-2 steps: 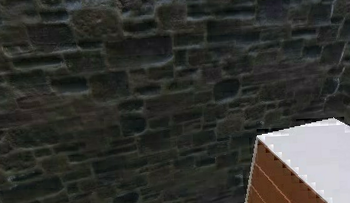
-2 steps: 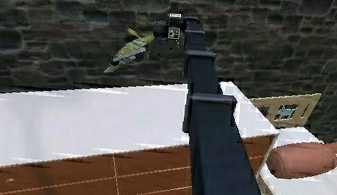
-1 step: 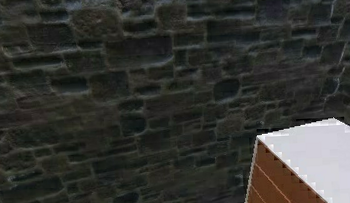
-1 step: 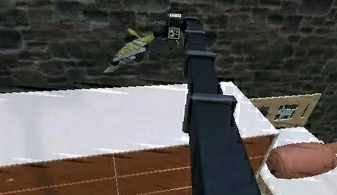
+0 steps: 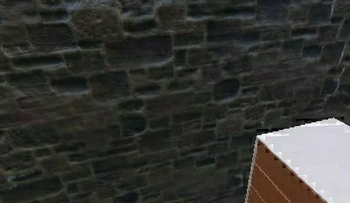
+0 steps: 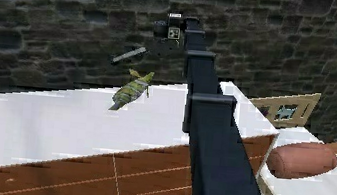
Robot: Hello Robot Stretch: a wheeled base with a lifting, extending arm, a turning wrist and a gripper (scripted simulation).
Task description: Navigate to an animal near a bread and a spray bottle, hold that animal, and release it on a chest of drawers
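Note:
A small greenish-yellow animal figure (image 6: 132, 89) is at the far edge of the chest of drawers' white top (image 6: 54, 127); I cannot tell whether it rests there or hangs just above it. My arm rises across the chest, and the gripper (image 6: 162, 30) is above and right of the animal, against the stone wall. A thin grey sliver (image 6: 130, 54) shows between them. I cannot tell whether the gripper holds anything. In the forward view a corner of the chest (image 5: 326, 157) with its brown wooden side sits at the bottom right.
A dark stone wall (image 5: 132, 92) stands close ahead and also behind the chest (image 6: 42, 25). Right of the chest lie a reddish-brown rounded cushion-like thing (image 6: 297, 159) on a white surface and a light wooden frame (image 6: 286, 108).

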